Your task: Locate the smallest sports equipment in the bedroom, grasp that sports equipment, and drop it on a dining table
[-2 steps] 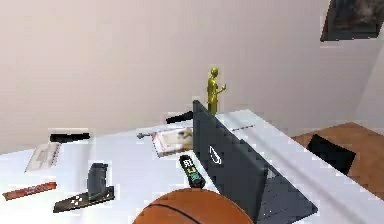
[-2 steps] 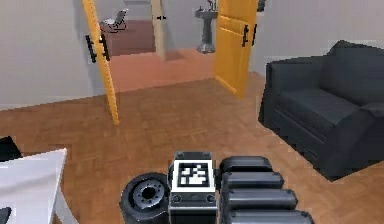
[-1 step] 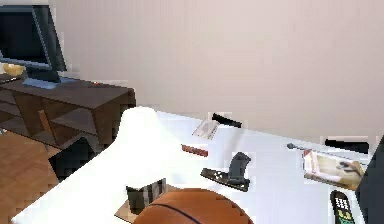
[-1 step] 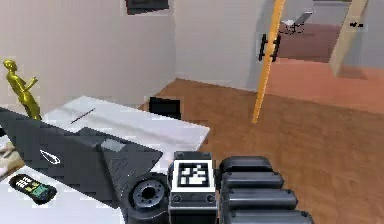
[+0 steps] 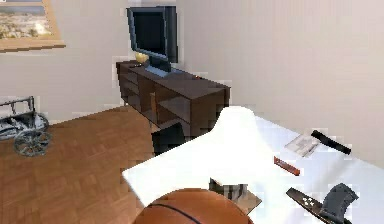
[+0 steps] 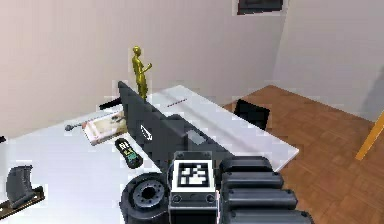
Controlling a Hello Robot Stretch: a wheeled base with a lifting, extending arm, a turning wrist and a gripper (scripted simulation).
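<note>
Gripper (image 6: 150,196) by the white table (image 6: 60,160); I cannot tell if it holds anything.
The basketball (image 5: 190,210) is beside the lamp (image 5: 235,145) at the forward view's bottom. A remote (image 6: 128,152), a book (image 6: 104,127) and a gold statue (image 6: 140,70) are near the gripper.

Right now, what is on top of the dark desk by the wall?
On the desk stands a television with a small yellowish thing at its base. The desktop behind the screen is mostly bare.
</note>
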